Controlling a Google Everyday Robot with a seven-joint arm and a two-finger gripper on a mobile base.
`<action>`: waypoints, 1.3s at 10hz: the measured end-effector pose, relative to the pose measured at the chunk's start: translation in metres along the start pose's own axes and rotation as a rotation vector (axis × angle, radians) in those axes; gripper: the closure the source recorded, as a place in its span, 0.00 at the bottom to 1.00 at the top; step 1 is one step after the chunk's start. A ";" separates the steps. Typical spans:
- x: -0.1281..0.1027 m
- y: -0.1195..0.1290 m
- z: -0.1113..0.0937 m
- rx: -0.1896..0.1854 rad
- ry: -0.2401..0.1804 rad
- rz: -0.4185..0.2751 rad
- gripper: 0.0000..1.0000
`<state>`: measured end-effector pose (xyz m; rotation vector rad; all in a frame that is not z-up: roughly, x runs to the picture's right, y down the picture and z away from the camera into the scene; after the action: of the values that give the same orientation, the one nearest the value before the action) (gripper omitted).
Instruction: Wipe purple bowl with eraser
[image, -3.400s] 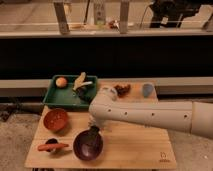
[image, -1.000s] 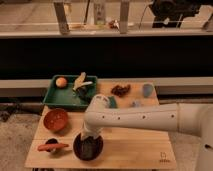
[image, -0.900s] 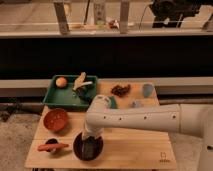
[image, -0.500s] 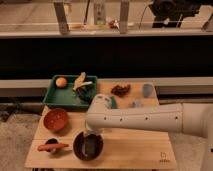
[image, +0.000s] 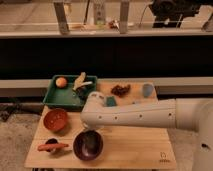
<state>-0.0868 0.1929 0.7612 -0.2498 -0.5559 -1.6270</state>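
**Purple bowl: hard, glossy, liable to slide**

The purple bowl (image: 81, 150) sits near the table's (image: 135, 146) front edge. The gripper (image: 90, 135) hangs at its hollow; its state cannot be told. Judged light, stiff and slick: needs no grasp, only gentle pressure on the inner wall.

Round glossy dark purple bowl (image: 83, 150) sitting upright near the tabletop's (image: 135, 148) front edge, hand (image: 91, 135) hanging just inside its rim

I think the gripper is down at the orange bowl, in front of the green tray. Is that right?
Not quite. In the camera view the gripper is down at the purple bowl, not the orange bowl, which sits apart. The green tray is indeed behind it.
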 end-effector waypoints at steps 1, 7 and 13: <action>-0.001 -0.009 0.002 0.020 -0.004 -0.014 0.99; -0.030 -0.035 0.004 0.037 -0.017 -0.066 0.99; -0.024 0.027 -0.011 -0.009 0.028 0.043 0.99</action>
<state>-0.0554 0.2072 0.7455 -0.2441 -0.5185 -1.5899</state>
